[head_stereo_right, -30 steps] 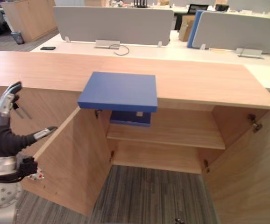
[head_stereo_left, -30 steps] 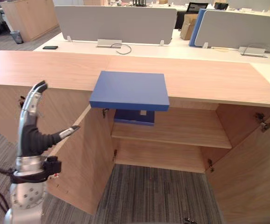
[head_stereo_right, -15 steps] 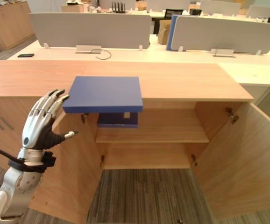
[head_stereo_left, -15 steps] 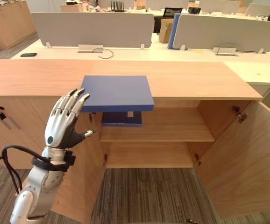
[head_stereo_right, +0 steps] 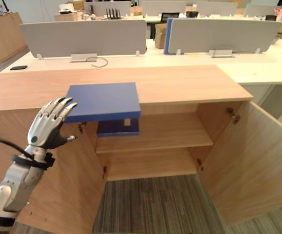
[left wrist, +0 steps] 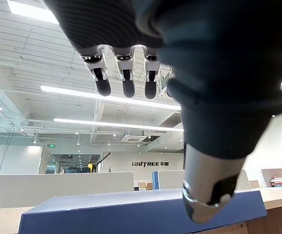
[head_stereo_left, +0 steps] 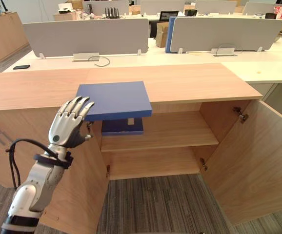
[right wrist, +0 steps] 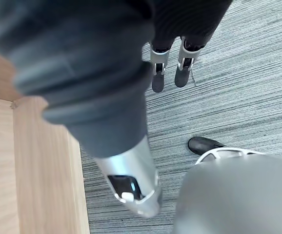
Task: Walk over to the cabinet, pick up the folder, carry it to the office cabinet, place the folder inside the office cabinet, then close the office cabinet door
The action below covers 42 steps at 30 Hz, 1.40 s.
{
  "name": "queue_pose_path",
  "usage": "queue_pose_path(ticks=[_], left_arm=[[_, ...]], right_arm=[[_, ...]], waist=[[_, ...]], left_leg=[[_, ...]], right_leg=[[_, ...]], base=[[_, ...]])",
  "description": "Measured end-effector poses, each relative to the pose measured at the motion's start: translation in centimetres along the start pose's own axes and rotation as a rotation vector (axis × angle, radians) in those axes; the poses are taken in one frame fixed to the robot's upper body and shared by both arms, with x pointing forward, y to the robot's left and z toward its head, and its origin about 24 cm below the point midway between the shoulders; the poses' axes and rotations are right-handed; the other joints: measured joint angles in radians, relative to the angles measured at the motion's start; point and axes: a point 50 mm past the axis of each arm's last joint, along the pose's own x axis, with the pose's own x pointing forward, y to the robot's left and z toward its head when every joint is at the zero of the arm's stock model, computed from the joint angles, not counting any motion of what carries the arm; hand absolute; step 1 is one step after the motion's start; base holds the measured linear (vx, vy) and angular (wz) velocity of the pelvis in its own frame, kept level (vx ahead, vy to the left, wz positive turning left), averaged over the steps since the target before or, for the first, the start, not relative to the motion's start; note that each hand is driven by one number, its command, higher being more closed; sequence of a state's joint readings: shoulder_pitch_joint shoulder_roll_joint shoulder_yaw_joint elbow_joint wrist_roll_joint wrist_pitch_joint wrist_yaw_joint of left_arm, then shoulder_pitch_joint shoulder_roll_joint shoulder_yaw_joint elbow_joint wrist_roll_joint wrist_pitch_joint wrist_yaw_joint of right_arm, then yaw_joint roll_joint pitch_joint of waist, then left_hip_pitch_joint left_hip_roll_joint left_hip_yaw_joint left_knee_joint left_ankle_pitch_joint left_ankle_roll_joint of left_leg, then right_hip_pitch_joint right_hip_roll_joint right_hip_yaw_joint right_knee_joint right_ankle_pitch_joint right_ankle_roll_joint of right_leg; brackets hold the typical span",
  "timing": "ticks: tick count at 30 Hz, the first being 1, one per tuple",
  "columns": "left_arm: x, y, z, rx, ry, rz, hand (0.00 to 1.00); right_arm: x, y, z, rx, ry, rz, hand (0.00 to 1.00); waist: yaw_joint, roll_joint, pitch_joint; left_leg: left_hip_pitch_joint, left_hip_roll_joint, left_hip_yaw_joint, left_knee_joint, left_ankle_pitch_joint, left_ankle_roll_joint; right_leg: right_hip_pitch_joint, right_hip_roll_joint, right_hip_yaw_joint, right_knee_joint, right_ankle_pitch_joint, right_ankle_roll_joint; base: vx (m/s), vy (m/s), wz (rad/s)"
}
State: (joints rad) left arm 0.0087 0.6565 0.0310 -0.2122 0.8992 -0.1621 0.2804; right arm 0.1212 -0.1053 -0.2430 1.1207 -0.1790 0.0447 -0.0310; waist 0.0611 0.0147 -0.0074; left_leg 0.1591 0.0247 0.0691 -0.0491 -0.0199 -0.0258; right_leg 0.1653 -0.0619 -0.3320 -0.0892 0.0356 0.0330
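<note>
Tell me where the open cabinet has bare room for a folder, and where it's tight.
The upper shelf is bare from the blue item at its left end across to its right end. The lower shelf looks bare throughout. Tight spot: the left front, where the left robot hand stands beside the overhanging blue folder.

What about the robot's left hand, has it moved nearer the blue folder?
Yes. The left hand has moved right, towards the blue folder on the cabinet top: before, a gap lay between them; now its fingertips overlap the folder's front left corner.
</note>
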Motion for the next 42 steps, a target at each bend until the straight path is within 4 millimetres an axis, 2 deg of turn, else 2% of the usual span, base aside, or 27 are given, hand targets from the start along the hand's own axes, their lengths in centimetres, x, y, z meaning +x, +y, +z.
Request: queue_pose_path(ticks=[8, 23, 37, 42], left_arm=[[1.0, -1.2, -1.3, 0.057, 0.033, -0.051, 0.0], [1.3, -3.9, -3.8, 0.104, 0.149, -0.164, 0.0], [2.4, -4.8, -6.3, 0.143, 0.268, -0.201, 0.0], [2.8, -5.7, -6.3, 0.164, 0.255, -0.244, 0.0]], right_arm=[[0.0, -0.1, 0.3, 0.0, -0.016, -0.003, 0.0], [-0.1, -0.1, 0.2, -0.001, -0.015, -0.004, 0.0], [-0.1, 0.0, 0.2, -0.007, -0.022, -0.01, 0.0], [-0.1, 0.1, 0.3, -0.027, -0.026, -0.011, 0.0]], waist=[[-0.025, 0.001, 0.0], [-0.066, 0.009, 0.001], [-0.082, 0.01, 0.001], [-0.086, 0.011, 0.002]], left_leg=[[0.0, -0.002, 0.009, -0.001, 0.0, 0.0], [0.003, -0.002, 0.032, -0.001, 0.0, 0.0], [0.007, -0.001, 0.045, 0.001, 0.0, 0.0], [0.012, -0.001, 0.051, 0.0, -0.002, -0.003]], right_leg=[[0.0, -0.003, 0.007, -0.001, 0.005, 0.006], [-0.006, -0.004, 0.031, -0.001, 0.016, 0.007], [-0.007, -0.007, 0.04, -0.002, 0.025, 0.012], [-0.006, -0.008, 0.046, -0.002, 0.026, 0.014]], base=[[-0.01, 0.012, -0.02], [-0.03, 0.013, -0.05], [-0.03, 0.006, -0.02], [-0.02, 0.005, -0.03]])
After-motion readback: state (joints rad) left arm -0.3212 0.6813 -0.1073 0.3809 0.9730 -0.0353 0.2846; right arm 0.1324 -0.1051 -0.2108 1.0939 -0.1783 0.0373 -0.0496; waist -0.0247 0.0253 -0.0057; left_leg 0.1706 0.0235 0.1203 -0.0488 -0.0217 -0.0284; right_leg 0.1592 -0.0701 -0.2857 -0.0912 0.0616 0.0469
